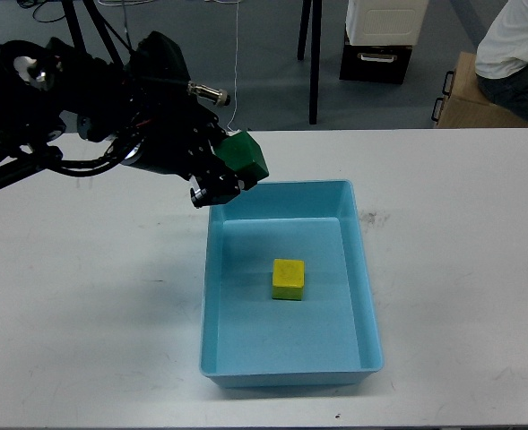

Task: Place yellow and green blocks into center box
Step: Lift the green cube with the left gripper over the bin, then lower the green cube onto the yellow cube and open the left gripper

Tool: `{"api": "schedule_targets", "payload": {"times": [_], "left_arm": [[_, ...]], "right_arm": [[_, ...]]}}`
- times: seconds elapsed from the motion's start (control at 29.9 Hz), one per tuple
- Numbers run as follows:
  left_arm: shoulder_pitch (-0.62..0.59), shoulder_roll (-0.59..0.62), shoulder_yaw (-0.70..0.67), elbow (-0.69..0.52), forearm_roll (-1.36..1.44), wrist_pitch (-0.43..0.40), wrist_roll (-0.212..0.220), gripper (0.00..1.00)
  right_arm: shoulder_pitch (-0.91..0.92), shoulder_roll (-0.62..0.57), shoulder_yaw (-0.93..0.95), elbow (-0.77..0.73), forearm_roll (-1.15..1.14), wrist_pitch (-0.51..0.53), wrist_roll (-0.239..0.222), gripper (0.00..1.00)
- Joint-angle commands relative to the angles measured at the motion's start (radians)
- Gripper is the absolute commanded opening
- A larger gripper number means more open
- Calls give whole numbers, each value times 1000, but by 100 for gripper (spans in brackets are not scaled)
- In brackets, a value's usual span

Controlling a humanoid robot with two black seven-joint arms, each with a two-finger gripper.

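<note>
A light blue box (367, 296) stands in the middle of the white table. A yellow block (289, 279) lies inside it near the centre. My left gripper (230, 175) is shut on a green block (244, 157) and holds it in the air above the box's far left corner. My right gripper is out of view.
Black stand legs (315, 63) and a white cabinet on a black base (377, 40) stand on the floor behind the table. A seated person (513, 45) and a cardboard box (465, 98) are at the far right.
</note>
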Motion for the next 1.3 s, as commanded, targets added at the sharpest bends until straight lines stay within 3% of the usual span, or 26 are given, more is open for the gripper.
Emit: {"api": "schedule_targets", "payload": {"times": [0.0, 0.43, 0.9, 1.07, 1.27], "left_arm": [[8, -74, 65, 43, 26, 0, 0, 22], [142, -166, 90, 156, 126, 0, 0, 24], [149, -258, 93, 236, 126, 0, 0, 28], [155, -261, 95, 241, 125, 0, 0, 34], [166, -260, 93, 242, 123, 0, 0, 48]], "right_arm": [[-6, 0, 17, -23, 23, 0, 0, 99], [-7, 0, 21, -47, 24, 0, 0, 99], [-7, 0, 21, -52, 24, 0, 0, 99], [-7, 2, 21, -66, 24, 0, 0, 99], [-7, 2, 21, -66, 24, 0, 1, 99]]}}
